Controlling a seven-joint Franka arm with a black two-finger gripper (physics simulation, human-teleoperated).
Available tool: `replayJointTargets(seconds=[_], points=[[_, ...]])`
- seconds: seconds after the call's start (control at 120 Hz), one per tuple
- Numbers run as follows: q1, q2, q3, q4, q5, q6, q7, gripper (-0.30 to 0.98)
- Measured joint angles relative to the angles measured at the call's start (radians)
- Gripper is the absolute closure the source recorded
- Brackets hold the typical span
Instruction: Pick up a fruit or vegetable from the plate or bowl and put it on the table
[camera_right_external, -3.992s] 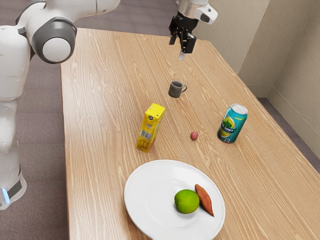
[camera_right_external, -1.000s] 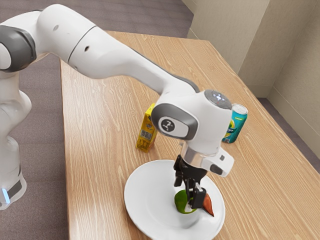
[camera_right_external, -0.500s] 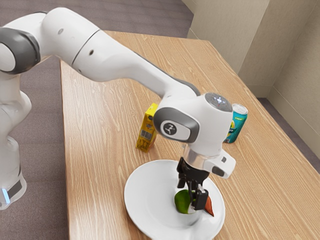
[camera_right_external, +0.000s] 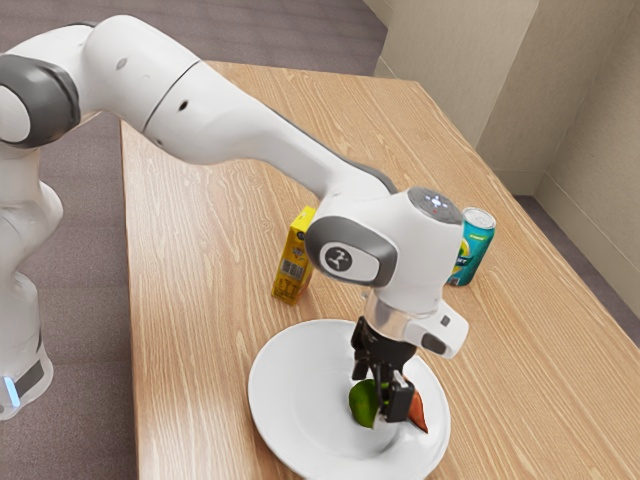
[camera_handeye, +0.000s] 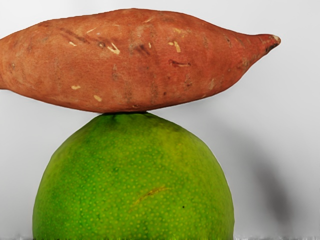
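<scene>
Over the long wood-grained table (camera_right_external: 200, 260), the white jointed arm (camera_right_external: 235, 118) has reached down from the table's left side and has barely shifted in the last half second. The round, glossy white plate (camera_right_external: 290, 400) lies beneath. The black two-finger gripper (camera_right_external: 380, 396) is now low at the lime, so the reach looks finished and the grasp comes next, before any lift to the table. The tapered orange-brown sweet potato (camera_handeye: 130, 60) touches the round green lime (camera_handeye: 132, 180); both are on the plate, and the potato might get nudged. The gripper hides part of each, and whether it grips the lime cannot be told.
</scene>
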Motion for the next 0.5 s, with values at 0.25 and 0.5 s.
replayJointTargets(seconds=[0.25,0.5], points=[[0.000,0.004,0.001,-0.004,-0.015,0.001,0.005,0.00],[0.005,0.018,0.003,-0.004,-0.016,0.002,0.009,0.00]])
